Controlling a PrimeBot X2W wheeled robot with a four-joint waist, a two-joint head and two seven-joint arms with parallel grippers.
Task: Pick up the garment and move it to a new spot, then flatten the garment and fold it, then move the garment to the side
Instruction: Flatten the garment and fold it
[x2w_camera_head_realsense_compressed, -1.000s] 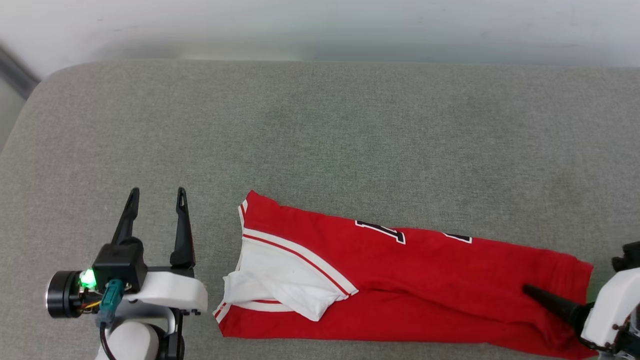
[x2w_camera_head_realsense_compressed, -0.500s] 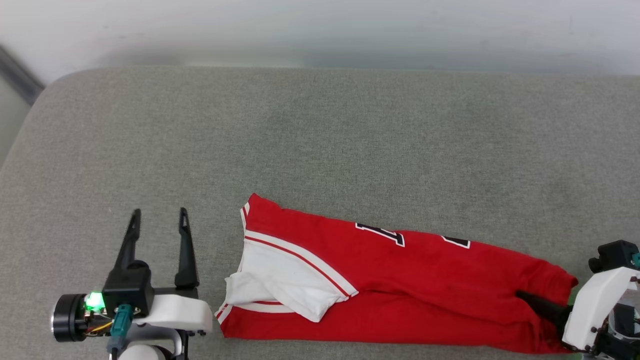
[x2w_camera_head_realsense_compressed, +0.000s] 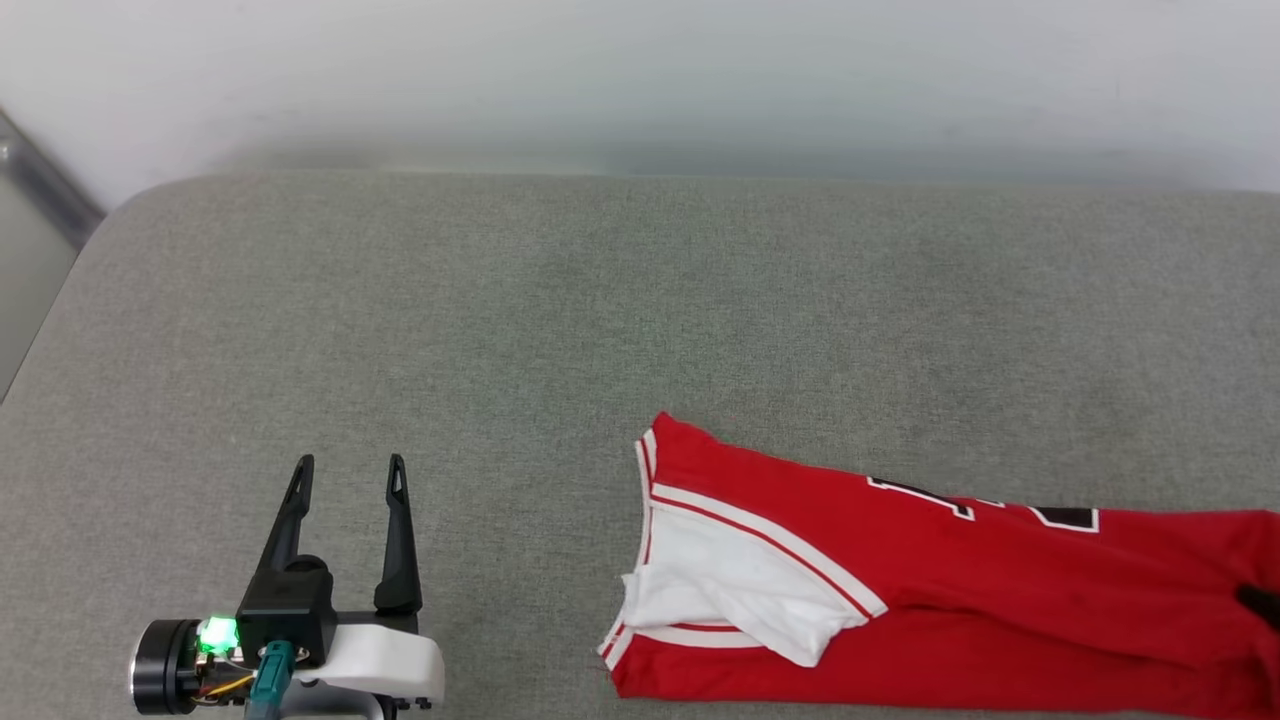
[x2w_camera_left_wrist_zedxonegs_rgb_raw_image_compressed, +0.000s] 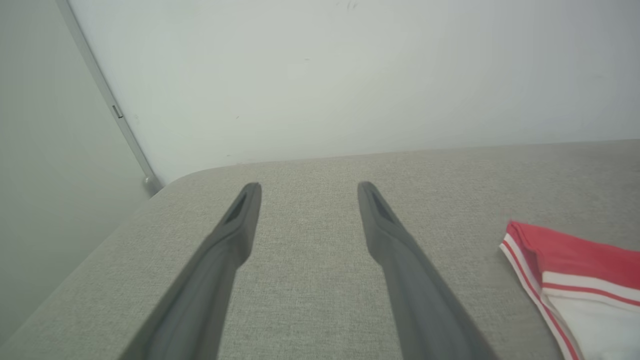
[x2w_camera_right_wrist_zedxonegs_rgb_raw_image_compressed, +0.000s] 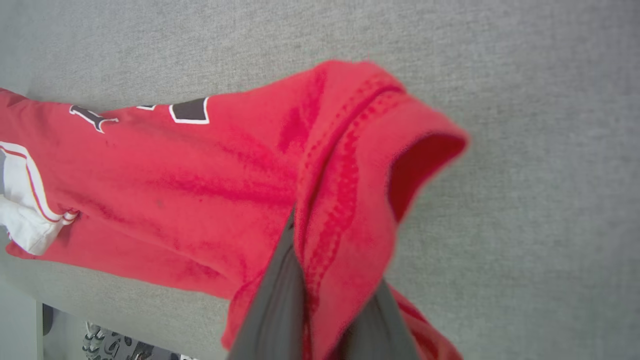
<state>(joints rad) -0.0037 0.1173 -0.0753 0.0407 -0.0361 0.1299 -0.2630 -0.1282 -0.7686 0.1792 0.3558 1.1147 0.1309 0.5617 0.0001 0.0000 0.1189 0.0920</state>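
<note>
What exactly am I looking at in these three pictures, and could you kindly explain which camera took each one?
This is a wheeled robot with two arms, each ending in a gripper with two long dark fingers. The wide picture comes from its head camera, looking down at a grey padded surface. On it lies a red garment with white sleeves, folded into a long strip. The other two pictures come from wrist cameras that look along each gripper's fingers. The left gripper is open and empty, away from the garment. The right gripper is shut on the garment's red end, which bunches up around it.
</note>
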